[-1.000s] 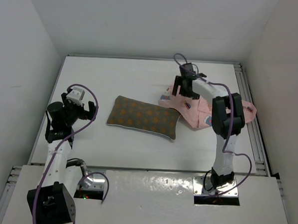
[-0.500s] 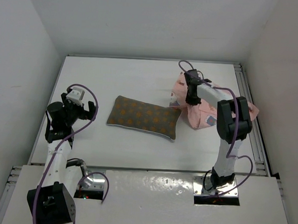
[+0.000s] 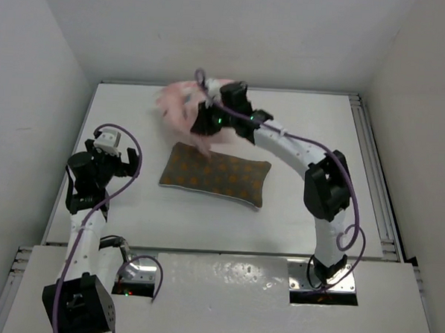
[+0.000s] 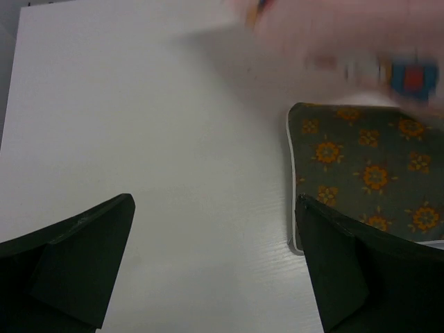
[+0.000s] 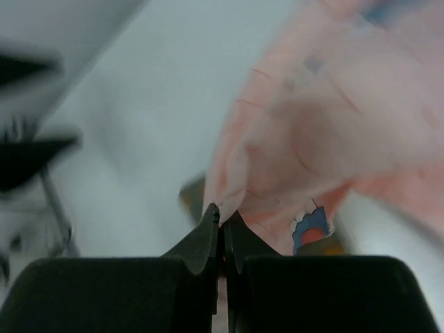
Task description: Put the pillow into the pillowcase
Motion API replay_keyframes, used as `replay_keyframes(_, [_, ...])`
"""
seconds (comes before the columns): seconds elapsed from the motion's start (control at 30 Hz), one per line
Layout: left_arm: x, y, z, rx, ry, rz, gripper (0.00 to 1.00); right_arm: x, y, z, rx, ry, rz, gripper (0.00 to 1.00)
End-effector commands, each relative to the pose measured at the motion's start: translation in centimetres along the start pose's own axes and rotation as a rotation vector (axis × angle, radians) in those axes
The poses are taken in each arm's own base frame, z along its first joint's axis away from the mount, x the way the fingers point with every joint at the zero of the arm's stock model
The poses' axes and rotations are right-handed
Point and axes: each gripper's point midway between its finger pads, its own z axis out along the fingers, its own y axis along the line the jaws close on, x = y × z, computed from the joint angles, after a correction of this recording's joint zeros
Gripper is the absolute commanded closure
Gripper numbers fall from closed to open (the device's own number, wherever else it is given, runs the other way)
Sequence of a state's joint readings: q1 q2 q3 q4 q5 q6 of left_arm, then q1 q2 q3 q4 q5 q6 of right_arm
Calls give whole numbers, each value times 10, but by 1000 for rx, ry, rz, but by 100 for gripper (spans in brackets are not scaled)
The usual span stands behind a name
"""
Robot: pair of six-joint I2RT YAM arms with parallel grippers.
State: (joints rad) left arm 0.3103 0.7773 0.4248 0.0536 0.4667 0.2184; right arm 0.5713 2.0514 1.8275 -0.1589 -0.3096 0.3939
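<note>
Right tool [image 5: 222,216]: fingers pressed together, pinching a fold of the pink printed pillowcase [image 3: 182,106]. The cloth is held up clear of the worktop [image 3: 135,117], blurred, over the far left end of the pillow [image 3: 216,174]. The pillow lies flat mid-worktop, olive-brown with orange dots and pale piping, slightly slanted and wholly outside the case. Left tool [image 4: 214,202]: spread wide, gripping nothing, poised over bare worktop just beside the pillow's left short edge.
</note>
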Motion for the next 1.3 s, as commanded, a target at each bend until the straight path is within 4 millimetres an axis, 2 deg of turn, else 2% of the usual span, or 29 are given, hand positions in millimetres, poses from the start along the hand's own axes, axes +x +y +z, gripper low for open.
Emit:
replay_keyframes(0.0, [-31,17,-7,-71,-62,16,0,83,36,-38,-223,216,-103,100])
replay_keyframes(0.03, [-35,17,-7,-69,-69,24,0,94,18,-47,-142,244,-149,100])
replay_keyframes(0.1, [-46,13,-7,-32,-95,76,0,120,7,-69,-88,318,-171,95])
replay_keyframes(0.13, [-49,8,-6,-3,-103,103,0,117,-33,-76,110,317,-201,79])
replay_keyframes(0.17, [-52,-2,-5,57,-118,164,0,118,-46,-83,180,324,-198,17])
replay_keyframes(0.2, [-55,-9,-4,92,-124,194,0,119,-57,-89,237,339,-182,2])
replay_keyframes(0.27, [-47,-32,-2,231,-118,274,0,104,-82,-102,363,312,-117,1])
replay_keyframes(0.33, [-31,-52,-1,337,-64,278,0,90,-95,-117,425,249,-26,1])
replay_keyframes(0.37, [-27,-61,-2,392,-62,315,2,106,-102,-124,448,254,25,1])
replay_keyframes(0.4, [-25,-68,-3,430,-55,340,7,87,-107,-137,458,156,63,3])
replay_keyframes(0.43, [-11,-84,-7,516,-23,389,28,114,-104,-142,409,179,157,24])
replay_keyframes(0.5, [3,-102,-15,607,9,438,65,119,-113,-155,405,122,242,92])
replay_keyframes(0.53, [18,-119,-23,692,54,440,74,120,-111,-164,416,93,301,100])
replay_keyframes(0.57, [25,-126,-26,730,68,466,75,149,-117,-170,444,137,339,93])
replay_keyframes(0.6, [34,-134,-30,768,89,468,62,161,-121,-174,466,157,355,76])
replay_keyframes(0.63, [43,-148,-35,829,115,476,44,179,-122,-178,475,195,373,27])
replay_keyframes(0.67, [50,-155,-37,852,135,466,23,188,-120,-178,472,222,382,13])
replay_keyframes(0.7, [53,-160,-37,869,143,457,17,199,-112,-175,441,254,389,1])
replay_keyframes(0.77, [49,-179,-31,904,137,429,4,219,-107,-170,416,294,409,1])
replay_keyframes(0.83, [39,-197,-16,882,117,400,0,229,-102,-157,387,295,455,1])
replay_keyframes(0.93, [33,-207,11,773,88,420,0,230,-96,-142,340,257,550,1])
replay_keyframes(1.03, [42,-217,20,722,90,469,4,231,-89,-133,297,227,611,10])
replay_keyframes(1.07, [46,-217,22,710,97,486,9,228,-89,-130,282,202,614,22])
replay_keyframes(1.1, [51,-213,26,676,112,501,27,235,-86,-132,277,210,645,32])
replay_keyframes(1.13, [59,-210,27,665,130,508,39,237,-85,-132,276,204,655,44])
replay_keyframes(1.17, [63,-207,28,646,140,516,51,234,-86,-134,277,186,669,71])
replay_keyframes(1.2, [63,-202,30,622,141,525,72,241,-87,-138,291,193,680,85])
replay_keyframes(1.23, [65,-199,30,616,144,539,79,242,-91,-142,311,185,685,97])
replay_keyframes(1.27, [62,-197,31,608,137,543,86,239,-97,-150,335,167,696,100])
